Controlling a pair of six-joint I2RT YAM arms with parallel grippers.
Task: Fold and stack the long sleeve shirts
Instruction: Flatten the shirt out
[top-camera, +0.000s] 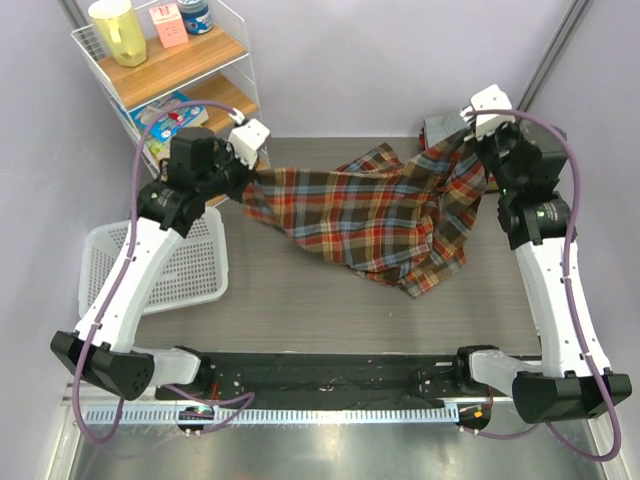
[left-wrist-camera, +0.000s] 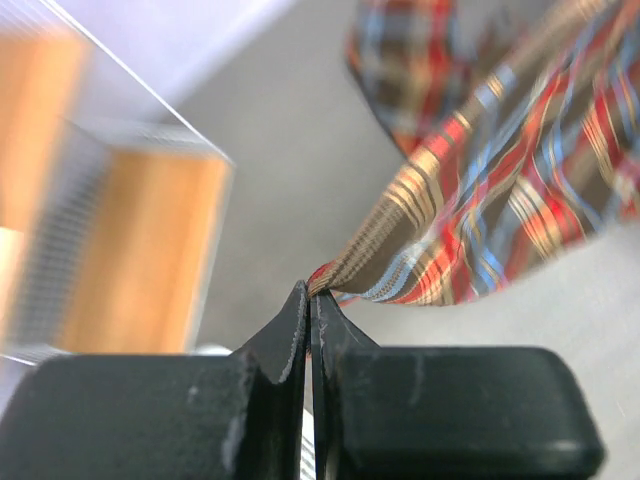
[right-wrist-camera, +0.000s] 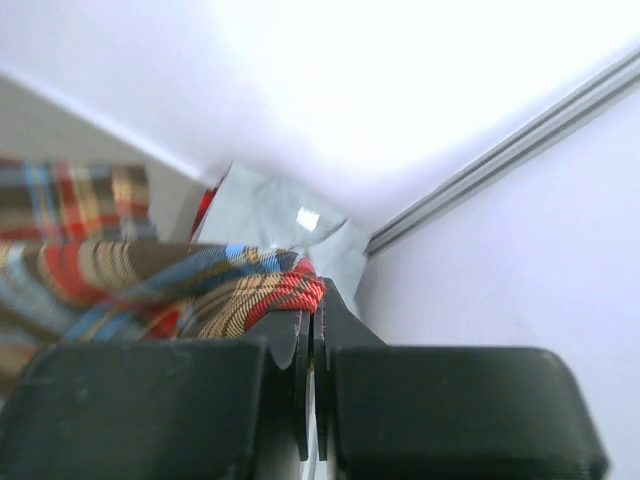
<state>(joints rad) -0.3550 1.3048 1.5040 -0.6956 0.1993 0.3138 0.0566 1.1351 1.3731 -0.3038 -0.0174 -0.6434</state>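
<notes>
Both arms raised and spread wide.
The left gripper (left-wrist-camera: 310, 292) and right gripper (right-wrist-camera: 312, 290) each pinch an edge of the shirt (top-camera: 370, 215), jaws pressed together.

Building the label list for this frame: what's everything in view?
plaid shirt: 1, red, brown and cream, stretched between both grippers over the table
folded shirts: grey top one visible, far right corner; count unclear
basket: 1, white, left side by the left arm
shelf: 1, white wire with wood boards, far left
jug: 1, yellow, top shelf
carton: 1, pink, top shelf
can: 1, blue, top shelf
books: a few, bluish, lower shelf
table: 1, grey-brown
left gripper: 1, black, shut on plaid shirt
right gripper: 1, black, shut on plaid shirt
</notes>
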